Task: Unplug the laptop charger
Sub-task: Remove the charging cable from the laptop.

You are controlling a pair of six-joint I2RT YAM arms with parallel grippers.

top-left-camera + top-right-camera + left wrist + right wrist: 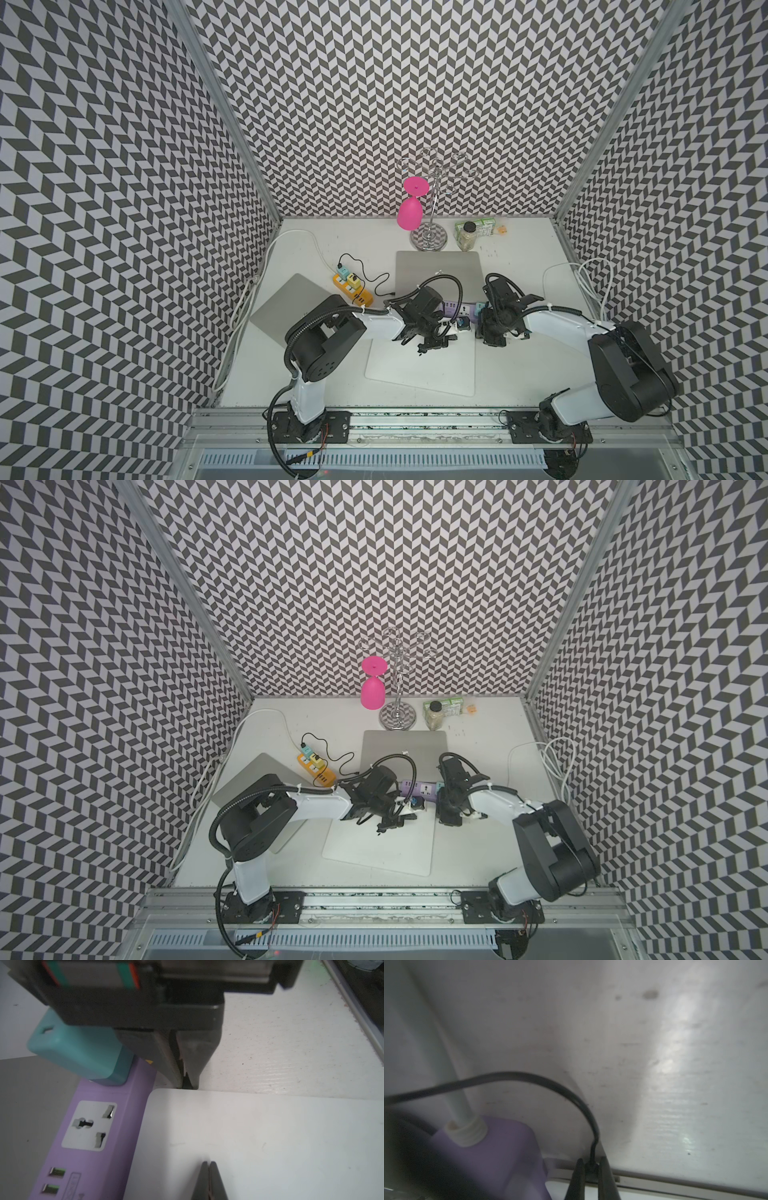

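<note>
The laptop charger's black plug (592, 1170) sits in the side edge of the white laptop (419, 370) (378, 845). Its thin black cable (529, 1077) arcs away over the table. My right gripper (592, 1164) (490, 338) is shut on that plug, one finger on each side. From the left wrist view, the right gripper (187, 1082) points down at the laptop's (259, 1136) far corner. My left gripper (209, 1163) (440, 338) is shut and empty, its tips over the white lid.
A purple power strip (108, 1093) (488, 1157) with a teal adapter (76, 1053) lies along the laptop's far edge, its white cord (456, 1095) leading off. Two silver laptops (438, 270) (286, 307), an orange power strip (351, 286), a pink glass (409, 212) on a rack and a jar (467, 235) stand behind.
</note>
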